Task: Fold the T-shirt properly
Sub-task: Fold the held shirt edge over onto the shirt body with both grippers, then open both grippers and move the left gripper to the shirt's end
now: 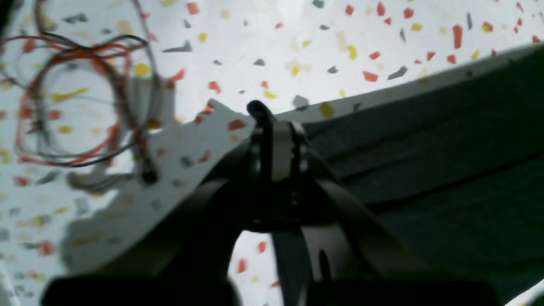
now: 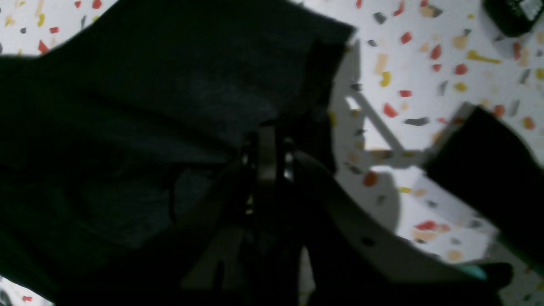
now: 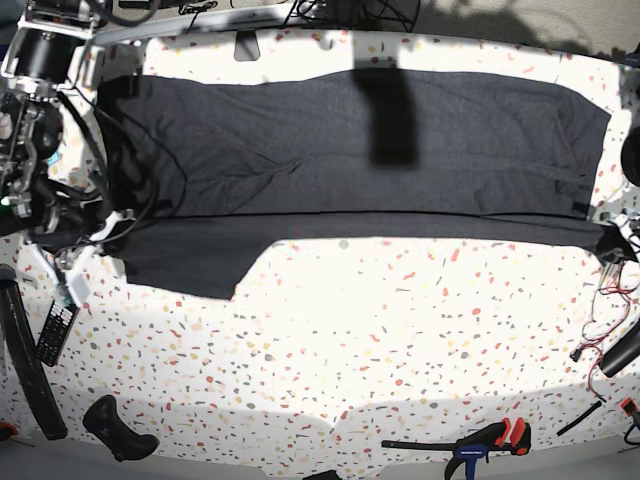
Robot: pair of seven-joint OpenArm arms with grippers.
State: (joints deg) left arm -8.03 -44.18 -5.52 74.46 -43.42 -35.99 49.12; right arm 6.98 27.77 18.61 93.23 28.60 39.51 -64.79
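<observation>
The T-shirt lies spread as a long dark band across the far part of the speckled surface, its near edge stretched taut from one side to the other. A dark shadow bar crosses the cloth near its middle. At the end of that near edge on the base view's right, the left hand is clamped on the T-shirt's hem, fingers pressed together with fabric between them; a loop of red and grey wires lies on the surface just beyond that hand. At the opposite end of the T-shirt, the right hand pinches a fold of the dark cloth, which drapes over and beside it. A black remote rests on the surface near the T-shirt's hanging corner, and an orange-handled clamp lies well apart from the T-shirt, at the near edge.
</observation>
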